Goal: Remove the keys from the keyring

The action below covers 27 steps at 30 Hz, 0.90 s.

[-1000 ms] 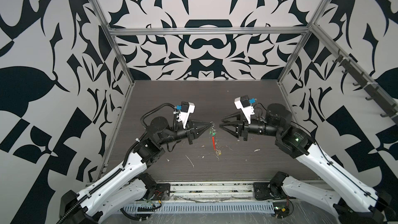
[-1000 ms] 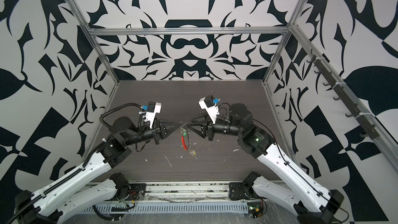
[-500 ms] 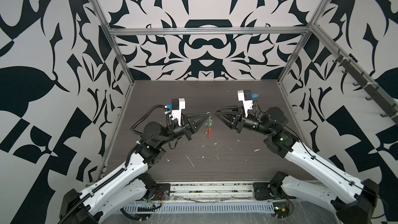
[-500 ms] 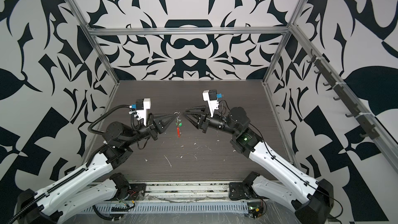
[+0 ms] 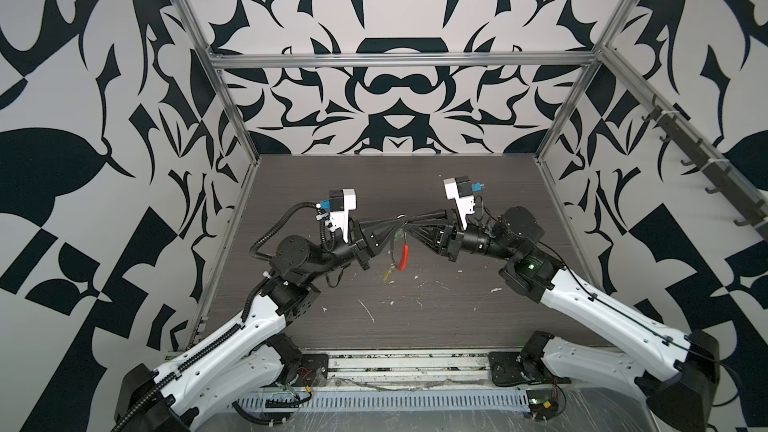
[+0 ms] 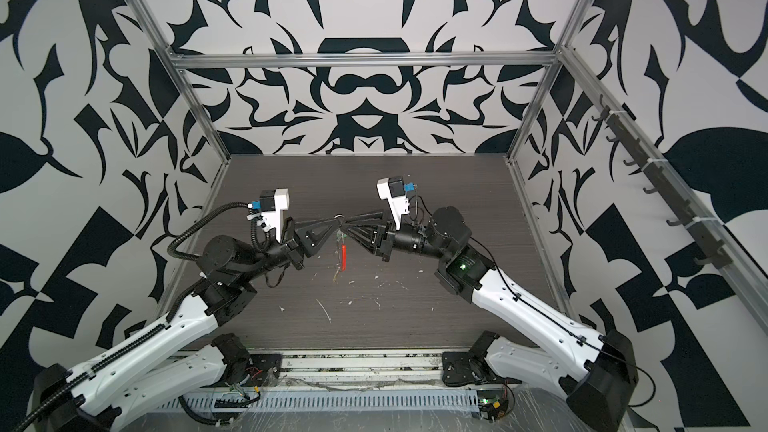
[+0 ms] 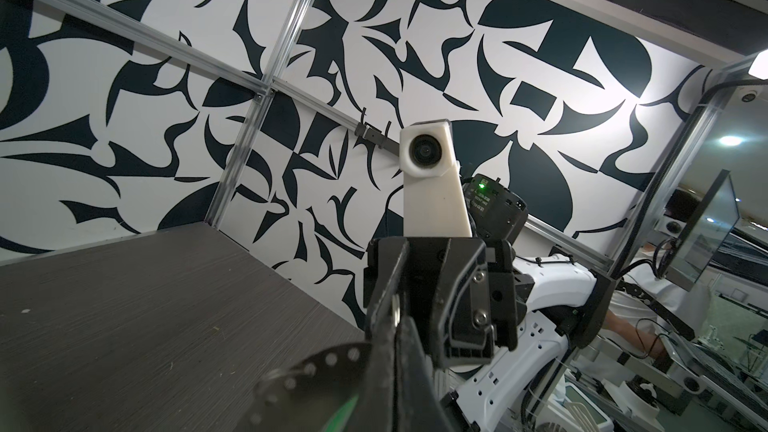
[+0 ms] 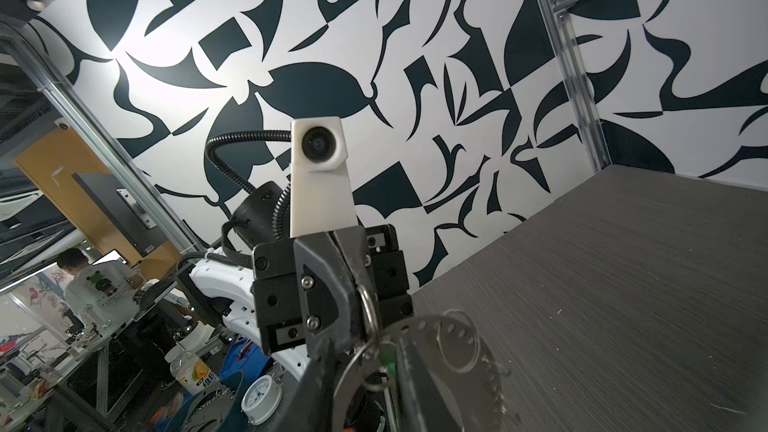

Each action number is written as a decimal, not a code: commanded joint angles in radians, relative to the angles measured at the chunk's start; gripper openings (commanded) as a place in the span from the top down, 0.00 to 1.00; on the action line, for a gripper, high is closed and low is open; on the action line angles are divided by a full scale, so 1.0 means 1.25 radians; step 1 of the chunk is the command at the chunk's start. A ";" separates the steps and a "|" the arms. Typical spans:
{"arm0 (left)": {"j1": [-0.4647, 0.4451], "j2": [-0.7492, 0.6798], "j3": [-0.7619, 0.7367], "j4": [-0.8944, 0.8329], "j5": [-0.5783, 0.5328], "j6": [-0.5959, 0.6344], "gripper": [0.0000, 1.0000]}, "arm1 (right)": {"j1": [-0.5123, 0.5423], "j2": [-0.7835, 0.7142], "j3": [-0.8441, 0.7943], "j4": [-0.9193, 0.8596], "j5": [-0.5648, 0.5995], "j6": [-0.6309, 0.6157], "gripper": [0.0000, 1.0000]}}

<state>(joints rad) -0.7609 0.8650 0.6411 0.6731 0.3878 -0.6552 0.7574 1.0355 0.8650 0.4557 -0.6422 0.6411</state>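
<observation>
Two gripper tips meeting over a tiny dangling bundle, mostly too fine or too close to read.

In both top views the keyring (image 5: 402,257) is showing clearly only as a red sleeve, its thin grey hoop fading into the dark table (image 5: 457,326). The keys (image 5: 387,277) are registering as a yellow fleck at seven o'clock from the sleeve and a green glint at twelve o'clock, blades too small to make out. The left gripper (image 5: 398,220) and right gripper (image 5: 409,224) are overlapping, hiding what is being pinched. In the left wrist view a holed silver disc (image 7: 316,371) and a green smear (image 7: 343,412) are blurring and running off the frame edge.
</observation>
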 commanded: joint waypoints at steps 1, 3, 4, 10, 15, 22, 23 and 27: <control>-0.002 -0.012 -0.014 0.035 -0.004 0.000 1.00 | 0.006 -0.002 0.040 0.062 -0.007 0.002 0.74; -0.002 -0.012 -0.015 0.035 -0.003 0.000 1.00 | 0.009 0.001 0.044 0.064 -0.009 0.004 0.76; -0.003 -0.013 -0.015 0.033 -0.003 0.000 1.00 | 0.009 0.002 0.046 0.064 -0.010 0.004 0.77; -0.003 -0.017 -0.015 0.030 -0.006 0.000 1.00 | 0.010 0.002 0.048 0.060 -0.005 -0.004 0.81; -0.003 -0.013 -0.015 0.030 -0.002 -0.002 1.00 | 0.010 0.001 0.050 0.057 -0.002 -0.008 0.91; -0.003 -0.009 -0.013 0.027 0.002 -0.010 1.00 | 0.011 -0.001 0.054 0.048 -0.012 -0.011 1.00; -0.002 -0.011 -0.012 0.021 0.002 -0.012 0.99 | 0.011 -0.004 0.057 0.030 -0.011 -0.016 1.00; -0.002 -0.043 -0.011 -0.037 -0.003 -0.009 0.64 | 0.011 -0.039 0.085 -0.130 0.001 -0.096 1.00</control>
<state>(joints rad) -0.7620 0.8497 0.6407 0.6525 0.3851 -0.6609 0.7639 1.0389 0.9005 0.3885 -0.6395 0.6018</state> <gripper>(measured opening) 0.285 0.054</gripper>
